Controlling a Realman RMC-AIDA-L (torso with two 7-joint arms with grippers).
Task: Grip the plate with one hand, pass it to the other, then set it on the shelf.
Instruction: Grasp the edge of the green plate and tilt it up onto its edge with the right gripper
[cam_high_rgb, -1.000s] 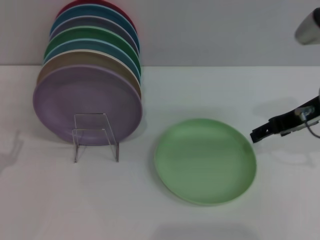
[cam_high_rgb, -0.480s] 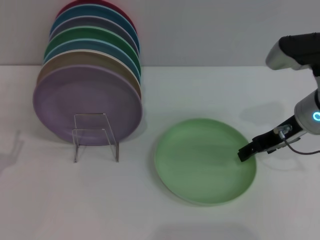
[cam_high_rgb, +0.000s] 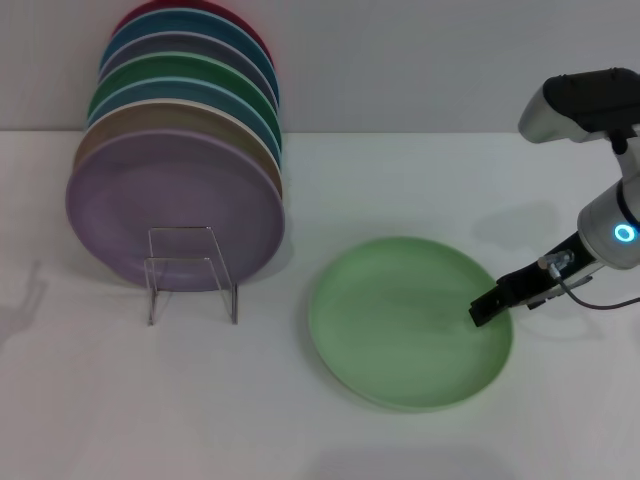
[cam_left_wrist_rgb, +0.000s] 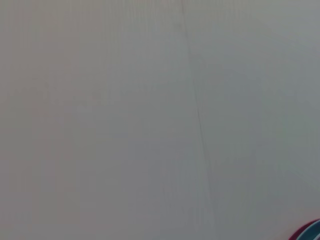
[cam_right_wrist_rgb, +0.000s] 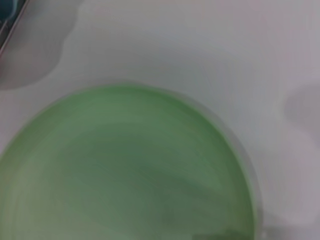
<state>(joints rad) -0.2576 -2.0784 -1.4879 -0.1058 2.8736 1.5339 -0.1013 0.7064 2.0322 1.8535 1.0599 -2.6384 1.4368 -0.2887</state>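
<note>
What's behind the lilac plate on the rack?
Behind the round lilac plate stand more upright plates, only their upper rims showing: tan, teal, green, blue, red. Their faces are covered.

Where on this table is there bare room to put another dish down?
Bare table lies in front of the clear rack and left of the pale green plate. It is crowded at the stacked plates and where the right gripper reaches the plate's edge.

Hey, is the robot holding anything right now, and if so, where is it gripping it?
It cannot be told. The right gripper is at the right-hand rim of the plate, which lies flat on the table; a closed grip isn't visible.
</note>
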